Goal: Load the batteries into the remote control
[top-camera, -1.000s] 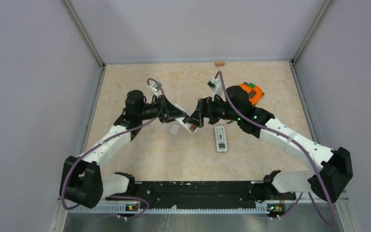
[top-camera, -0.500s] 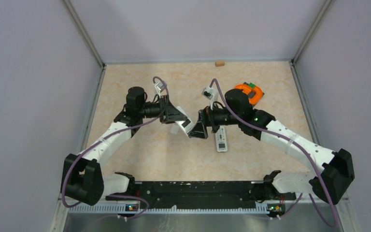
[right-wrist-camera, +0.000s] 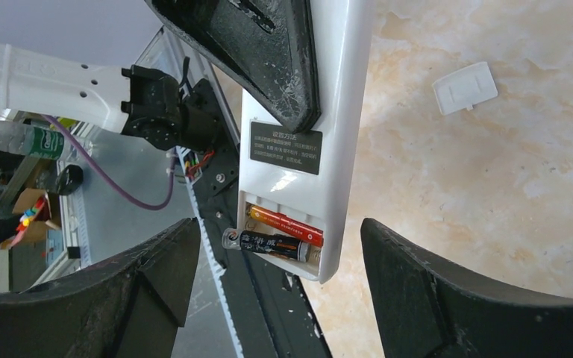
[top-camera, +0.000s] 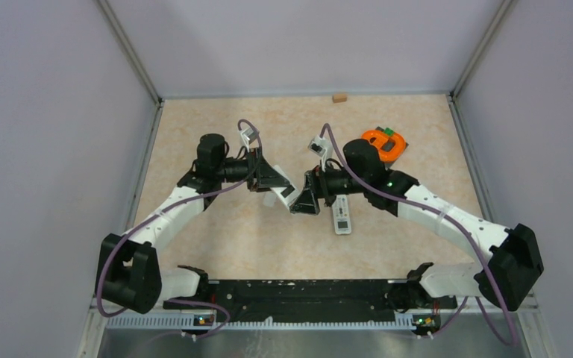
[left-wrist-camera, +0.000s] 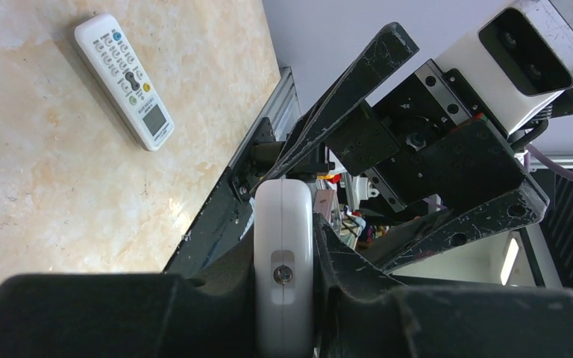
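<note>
The left gripper (top-camera: 277, 185) pinches the remote (right-wrist-camera: 298, 160) aloft with its open bay facing the right gripper (top-camera: 304, 201), whose jaws stand spread about that end, likely to seat the two batteries (right-wrist-camera: 280, 235): the orange one lies in, the black one juts out sideways.

From above, the batteries (right-wrist-camera: 282, 233) are too small to see. The held remote (right-wrist-camera: 343, 112) runs past the right wrist view's top edge, a left finger (right-wrist-camera: 261, 45) covering part.
</note>
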